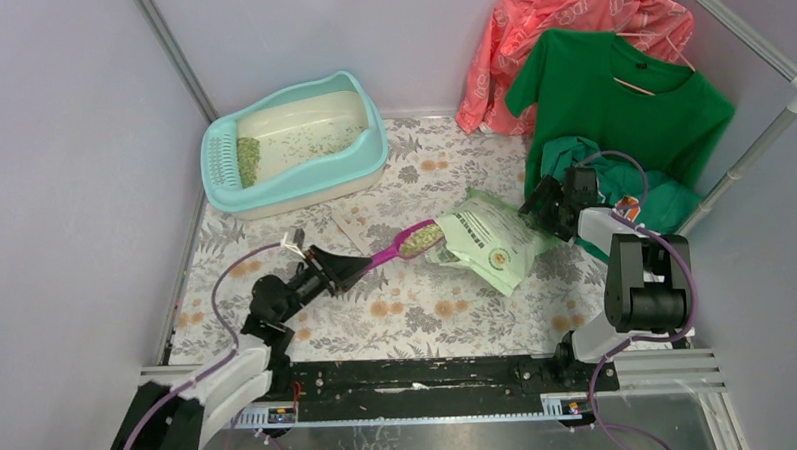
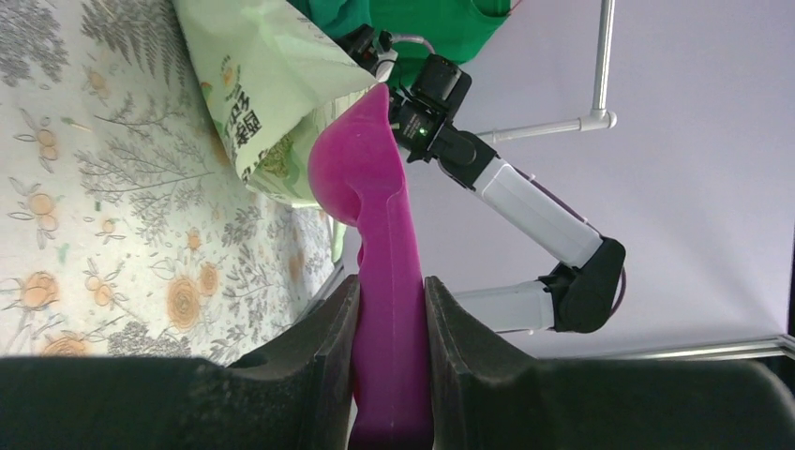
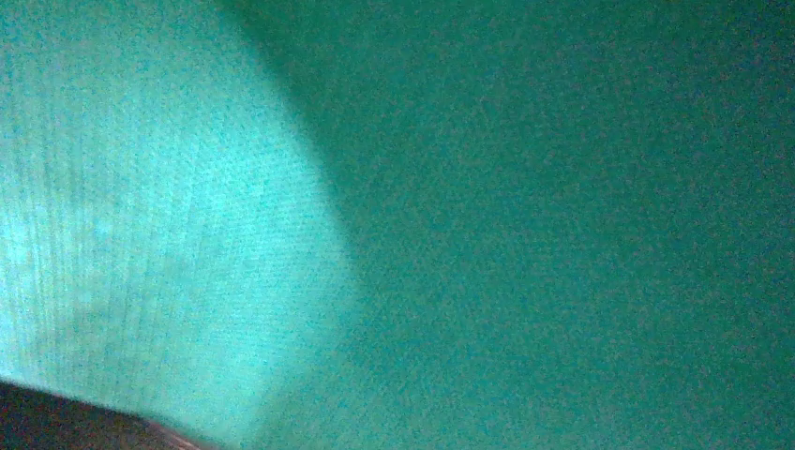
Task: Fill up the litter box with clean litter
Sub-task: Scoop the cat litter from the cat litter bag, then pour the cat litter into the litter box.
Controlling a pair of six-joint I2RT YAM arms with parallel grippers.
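Note:
The litter box (image 1: 377, 146) stands at the far left of the table. Some clean litter (image 1: 249, 160) lies by its slotted grate, with more scattered over the cream basin. My left gripper (image 1: 348, 270) is shut on the handle of a purple scoop (image 1: 395, 250), gripped between its fingers in the left wrist view (image 2: 389, 281). The scoop's head holds litter (image 1: 422, 238) at the mouth of the light green bag (image 1: 495, 240). My right gripper (image 1: 536, 208) is at the bag's right edge; its jaws are hidden. The right wrist view shows only teal-green cloth.
A green shirt (image 1: 620, 97) and a coral garment (image 1: 567, 19) hang on a rack at the back right. Teal cloth (image 1: 664, 201) is bunched beside the right arm. A floral cloth (image 1: 428, 314) covers the table. Grey walls close in both sides.

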